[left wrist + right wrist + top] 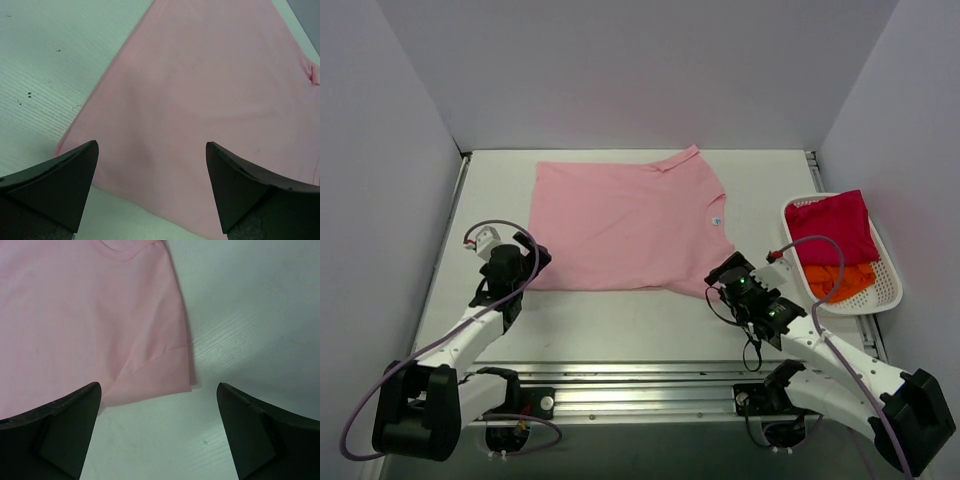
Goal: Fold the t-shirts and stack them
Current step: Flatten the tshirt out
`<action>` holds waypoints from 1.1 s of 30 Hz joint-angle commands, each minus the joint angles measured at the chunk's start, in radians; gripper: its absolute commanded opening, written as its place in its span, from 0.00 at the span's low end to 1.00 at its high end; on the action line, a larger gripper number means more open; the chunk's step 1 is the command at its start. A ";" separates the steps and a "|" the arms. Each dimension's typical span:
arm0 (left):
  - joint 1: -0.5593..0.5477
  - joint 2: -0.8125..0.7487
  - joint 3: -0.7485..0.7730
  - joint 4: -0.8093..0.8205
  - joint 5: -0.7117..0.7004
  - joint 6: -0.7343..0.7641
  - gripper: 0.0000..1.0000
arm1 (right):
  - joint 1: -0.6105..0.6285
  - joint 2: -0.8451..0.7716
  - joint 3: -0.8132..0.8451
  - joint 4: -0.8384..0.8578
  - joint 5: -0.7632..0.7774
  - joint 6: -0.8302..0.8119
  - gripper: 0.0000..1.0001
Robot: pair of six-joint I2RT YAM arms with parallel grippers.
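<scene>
**Light pink t-shirt** (pixel 625 225): spread flat on the table (pixel 620 320), centre of the top view. Its collar is at the right edge and one sleeve points to the upper right. The sleeve at its lower right corner lies partly folded over the body.

**Magenta-red t-shirt** (pixel 832 228): bunched in the white basket (pixel 893 288) at the right of the top view, well apart from the pink one.

**Orange t-shirt** (pixel 842 280): same basket, partly under the magenta-red one and showing at its lower edge.

**Left gripper** (pixel 528 260): at the lower left corner of the light pink t-shirt. The jaws are spread wide with nothing between them. In the left wrist view the shirt's hem corner lies below the gap.

**Right gripper** (pixel 722 272): at the lower right corner of the light pink t-shirt, beside the folded sleeve. The jaws are spread wide and empty. In the right wrist view the sleeve edge and bare table lie between the fingers.
</scene>
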 commanded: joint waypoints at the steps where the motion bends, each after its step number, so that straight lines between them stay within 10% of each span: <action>1: -0.005 -0.024 -0.008 0.000 -0.028 -0.013 0.98 | 0.006 0.057 -0.066 0.083 -0.084 0.034 0.96; 8: -0.007 0.005 -0.008 0.014 -0.034 -0.010 0.98 | 0.006 0.344 -0.095 0.345 -0.181 0.034 0.86; 20: -0.008 0.031 -0.001 0.038 -0.032 -0.004 0.98 | 0.004 0.363 -0.047 0.338 -0.150 -0.024 0.00; 31: -0.007 -0.050 0.104 -0.060 0.010 0.045 0.97 | 0.006 0.103 0.224 0.106 -0.100 -0.137 0.01; 33: -0.007 -0.012 0.128 -0.042 0.021 0.050 0.97 | -0.025 0.242 0.279 0.159 -0.049 -0.180 0.59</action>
